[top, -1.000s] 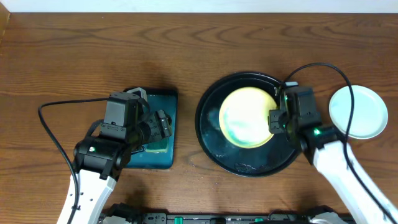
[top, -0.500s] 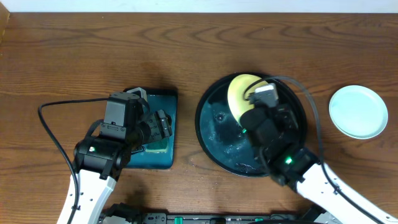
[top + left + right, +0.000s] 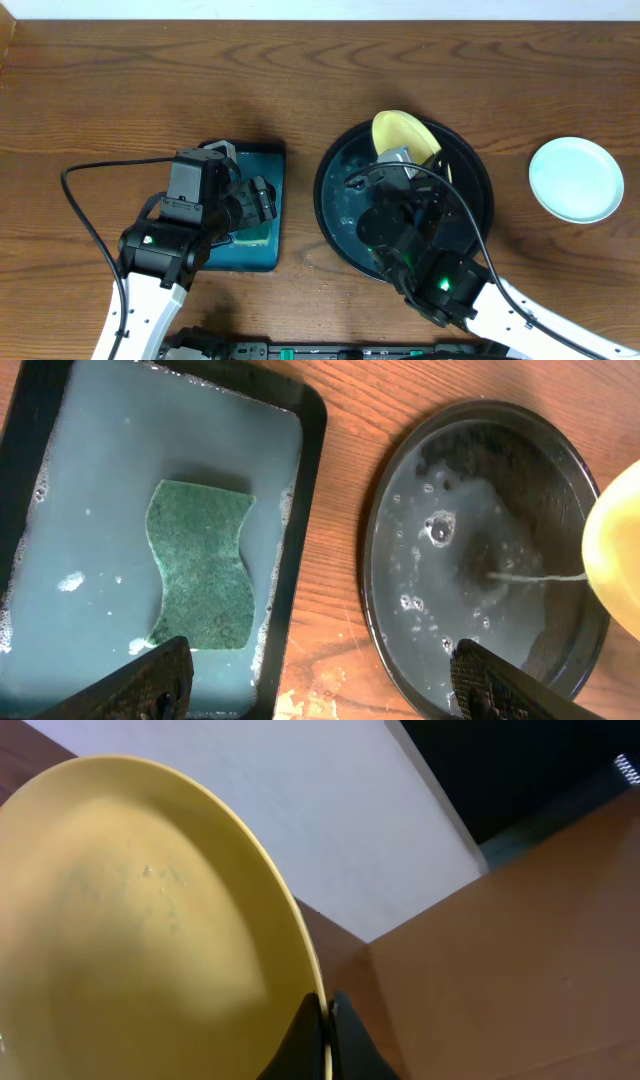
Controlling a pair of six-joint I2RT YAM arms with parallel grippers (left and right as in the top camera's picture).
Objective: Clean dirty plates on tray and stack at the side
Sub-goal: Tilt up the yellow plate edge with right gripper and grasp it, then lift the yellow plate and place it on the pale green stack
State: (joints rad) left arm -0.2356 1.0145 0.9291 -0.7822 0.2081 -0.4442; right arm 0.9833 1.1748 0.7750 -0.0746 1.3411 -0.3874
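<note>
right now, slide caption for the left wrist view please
Open left end effector over a green sponge in the soapy teal tray, wet black tray beside it, yellow plate at right edge.

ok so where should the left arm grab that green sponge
Pinch the sponge across its long wavy sides, mid-length, with the left gripper coming straight down: it lies flat in water in the teal tray, so only those sides offer purchase.

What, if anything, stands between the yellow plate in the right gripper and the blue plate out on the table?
Nothing visible does. The right gripper holds the yellow plate tilted above the black tray; only the tray's rim and bare table lie between it and the blue plate.
</note>
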